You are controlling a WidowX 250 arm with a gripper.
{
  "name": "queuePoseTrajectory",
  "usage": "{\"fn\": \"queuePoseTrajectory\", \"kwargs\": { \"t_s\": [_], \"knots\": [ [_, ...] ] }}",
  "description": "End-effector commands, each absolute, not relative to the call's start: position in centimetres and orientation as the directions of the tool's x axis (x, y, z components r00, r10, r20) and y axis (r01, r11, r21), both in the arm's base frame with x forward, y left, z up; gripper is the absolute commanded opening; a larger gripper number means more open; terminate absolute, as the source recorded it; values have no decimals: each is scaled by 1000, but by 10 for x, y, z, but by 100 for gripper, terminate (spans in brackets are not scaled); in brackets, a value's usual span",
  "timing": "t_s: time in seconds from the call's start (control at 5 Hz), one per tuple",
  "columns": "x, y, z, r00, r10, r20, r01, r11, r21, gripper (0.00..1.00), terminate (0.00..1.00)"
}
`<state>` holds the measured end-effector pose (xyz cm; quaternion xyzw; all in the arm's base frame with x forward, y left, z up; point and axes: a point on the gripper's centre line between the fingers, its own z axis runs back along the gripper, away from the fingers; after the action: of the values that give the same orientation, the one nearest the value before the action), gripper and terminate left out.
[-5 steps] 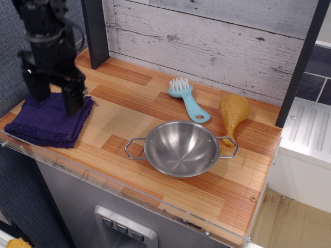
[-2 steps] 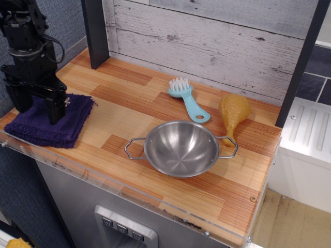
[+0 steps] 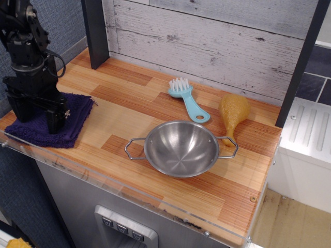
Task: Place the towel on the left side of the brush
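The dark purple towel [image 3: 72, 118] lies folded at the left front corner of the wooden counter. My black gripper [image 3: 37, 120] stands over it with its fingers spread wide, both fingertips pressed down onto the cloth. The light-blue brush [image 3: 188, 100] with white bristles lies near the back wall at the counter's middle, well to the right of the towel and the gripper.
A steel bowl [image 3: 181, 149] with wire handles sits at the front middle. A tan toy drumstick [image 3: 234, 113] lies to the right of the brush. A dark post [image 3: 95, 32] stands at the back left. The counter's front edge [image 3: 124, 187] has a clear lip.
My gripper has moved left and down from above the towel's right part onto the towel's middle. The towel, brush and bowl have stayed in place.
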<state>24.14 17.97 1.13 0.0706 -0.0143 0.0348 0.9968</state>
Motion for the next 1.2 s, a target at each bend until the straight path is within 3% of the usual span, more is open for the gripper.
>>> {"fn": "queuePoseTrajectory", "kwargs": {
  "t_s": [0.0, 0.2, 0.6, 0.8, 1.0],
  "knots": [
    [249, 164, -14, 1000, 17, -2, -17, 998, 64, 100, 0],
    [279, 153, -16, 999, -25, 24, 25, 1000, -7, 100, 0],
    [324, 101, -2, 969, -216, 120, 223, 974, -51, 100, 0],
    [337, 63, 1, 938, -319, 135, 325, 946, -21, 100, 0],
    [356, 67, -6, 963, -247, 106, 250, 968, -9, 100, 0]
  ]
}}
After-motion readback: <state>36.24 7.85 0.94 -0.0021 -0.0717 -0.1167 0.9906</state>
